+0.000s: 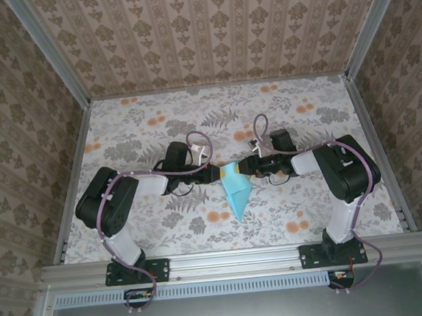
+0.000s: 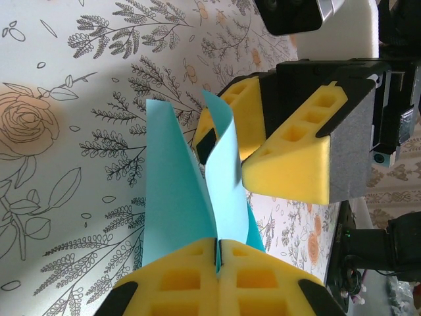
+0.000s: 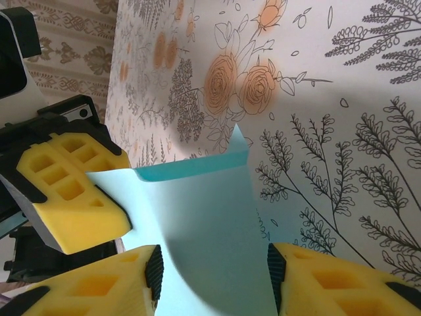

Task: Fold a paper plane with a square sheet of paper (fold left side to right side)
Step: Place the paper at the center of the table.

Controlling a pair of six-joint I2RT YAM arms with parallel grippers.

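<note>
- Two tools close in from either side on the paper plane point(image 1: 237, 190), mid-frame in the top view, on the floral table point(image 1: 149, 126), with its pointed tip toward the lower edge.
- Left tool point(image 2: 218, 255), bottom of its wrist view: pads pressed together, pinching the paper plane at the root of two rising, splayed flaps.
- Right tool point(image 3: 214, 266), bottom of its wrist view: pads spread, straddling one upstanding flap, not visibly clamped on it.
- Risk of a crooked crease from closing off-line, hard to undo in paper this thin.
- Risk of a tear or crumple from pulling against the left pinch, or of dragging the sheet out of it.
- Risk of the springy flap slipping from between the spread pads before contact.
- Paper: thin, plain cyan-blue, smooth and matte, curling at free edges, kite-like in outline with sharp creases.
- Pads: yellow foam wedges with square recesses, probably soft and grippy.
- Table cover: flat print of grey ferns and orange roses.
</note>
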